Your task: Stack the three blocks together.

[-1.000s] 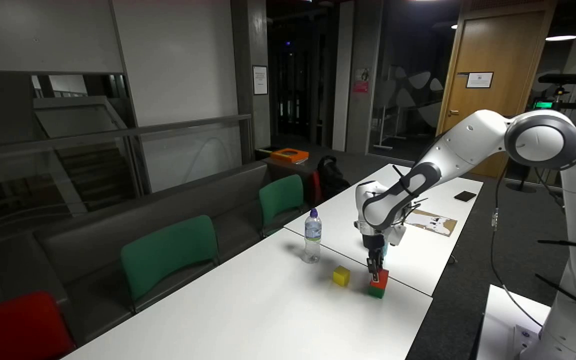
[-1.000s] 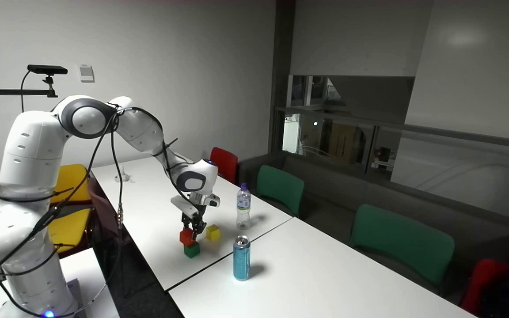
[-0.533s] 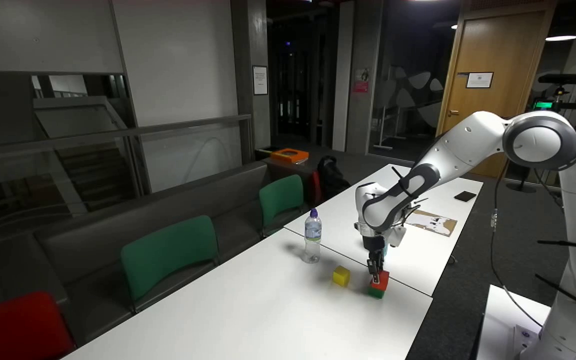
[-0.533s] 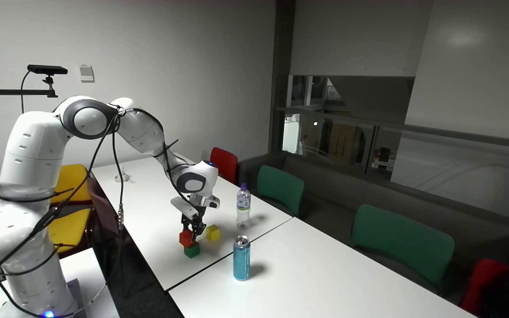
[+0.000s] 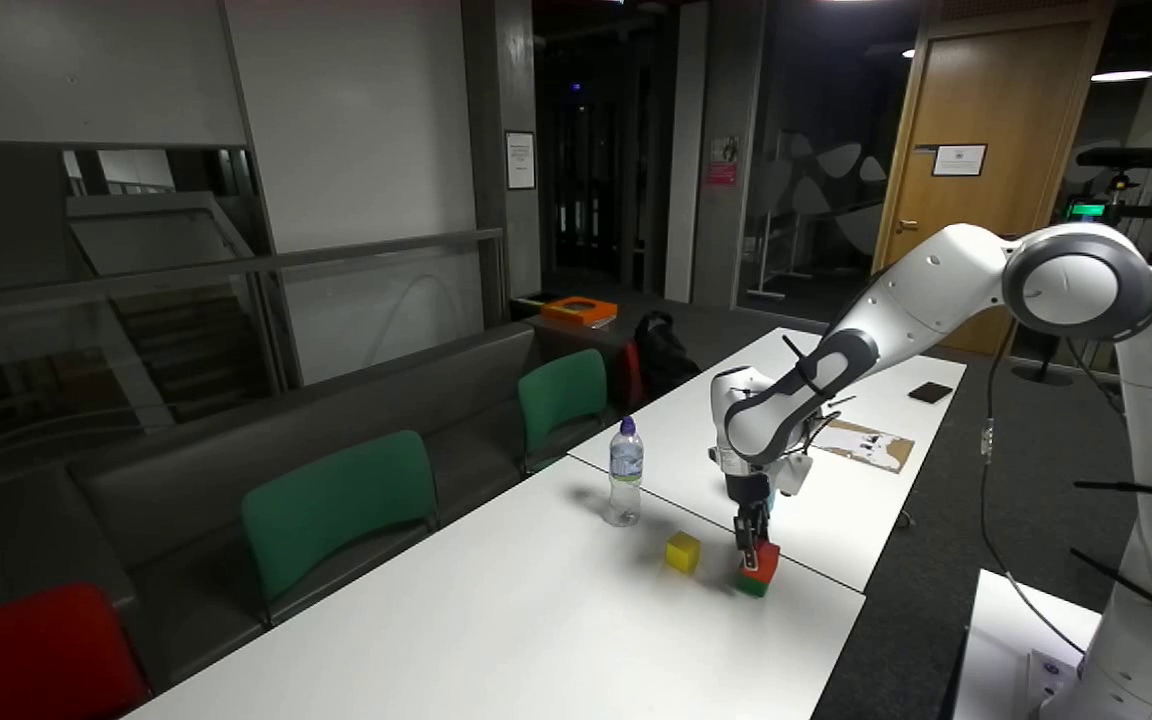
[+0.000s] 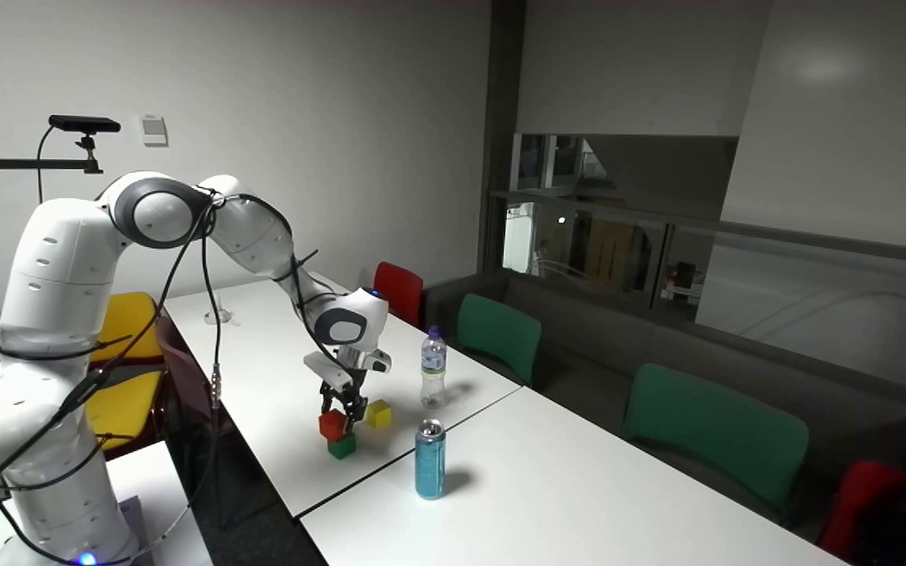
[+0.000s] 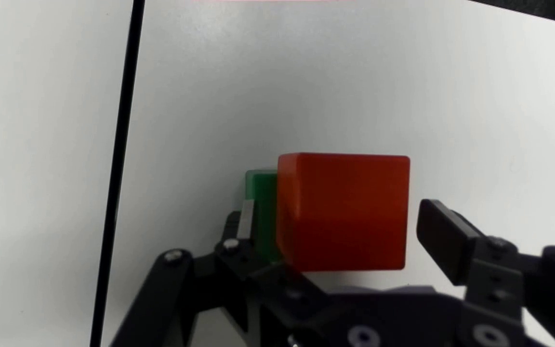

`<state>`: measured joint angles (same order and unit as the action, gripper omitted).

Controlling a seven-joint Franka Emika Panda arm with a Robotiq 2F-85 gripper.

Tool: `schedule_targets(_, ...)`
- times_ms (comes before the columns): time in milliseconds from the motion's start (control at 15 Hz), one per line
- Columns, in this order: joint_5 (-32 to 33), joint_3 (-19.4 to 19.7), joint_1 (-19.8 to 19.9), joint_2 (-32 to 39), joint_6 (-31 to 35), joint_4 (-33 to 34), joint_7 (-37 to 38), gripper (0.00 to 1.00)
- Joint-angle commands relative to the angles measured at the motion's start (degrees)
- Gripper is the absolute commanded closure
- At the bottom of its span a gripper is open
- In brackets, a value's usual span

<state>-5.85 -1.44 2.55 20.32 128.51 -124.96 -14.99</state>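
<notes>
Jaws spread wide: red block (image 7: 352,212) just released, left off-centre on green block (image 7: 265,212)! Two apparently stacked; yellow block (image 6: 378,414) still to be added.

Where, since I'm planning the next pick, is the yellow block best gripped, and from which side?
Probably by two opposite upright faces of the yellow block, coming straight down from above. It is a flat-sided cube sitting level on the table, top uncovered, apart from the bottle and the green block, which should leave room for the gripper.
</notes>
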Motion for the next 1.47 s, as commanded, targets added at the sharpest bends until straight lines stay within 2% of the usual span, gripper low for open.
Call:
schedule_targets(0,-0.71,-0.59,0.96,-0.37,0.29,-0.17,-1.52,0.00)
schedule_targets(1000,1.90,0.76,0.47,-6.01,0.74,-2.15,1.13,0.00)
schedule_targets(1267,2.19,1.04,0.39,-8.40,3.08,-2.61,1.02,0.00)
schedule_targets(1400,1.72,0.76,0.48,-9.32,7.00,-3.10,-0.46,0.00)
